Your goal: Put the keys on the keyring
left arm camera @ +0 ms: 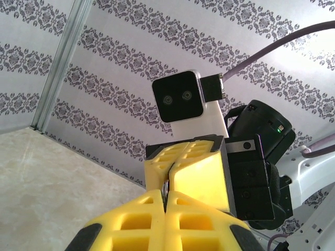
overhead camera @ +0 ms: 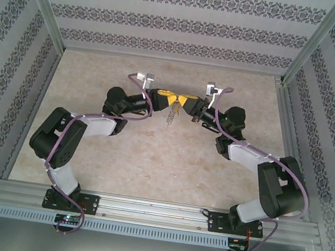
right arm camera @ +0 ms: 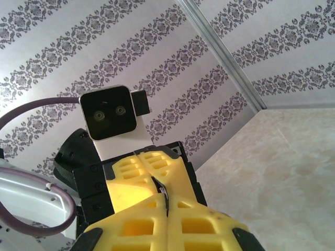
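Above mid-table, toward 12 o'clock of the top view, left gripper (overhead camera: 164,95) and right gripper (overhead camera: 187,100) met tip to tip, raised off the table (overhead camera: 149,161). Left arm reached in from 7 o'clock, right arm from 5 o'clock.

Left fingers (left arm camera: 136,214) were closed flat on each other. Right fingers (right arm camera: 199,219) were closed too. A metal sliver (left arm camera: 165,187) sat in the seam where the two pairs butted. Too small to tell whether it was key or ring.

The keyring (overhead camera: 171,112) hung from the meeting point, its chain trailing toward 6 o'clock, clear of the table. At least one pair must have clamped it. Which one, could not tell. The keys could not be made out as a separate item; probably the sliver at the seam.

Judgement: tips faced each other so that the left could pass the keyring to the right. Holding it up kept the chain dangling free, not bunched on the surface.

Room: open table on all sides of the junction, widest toward 6 o'clock. Back wall (overhead camera: 170,25) stood near at 12 o'clock, so any pull-apart looked safer along 9 and 3 o'clock. Side walls were close to both elbows. Near rail (overhead camera: 155,209) was far off at 6 o'clock. Wrist cameras faced each other just beside the tips, the tightest spot.
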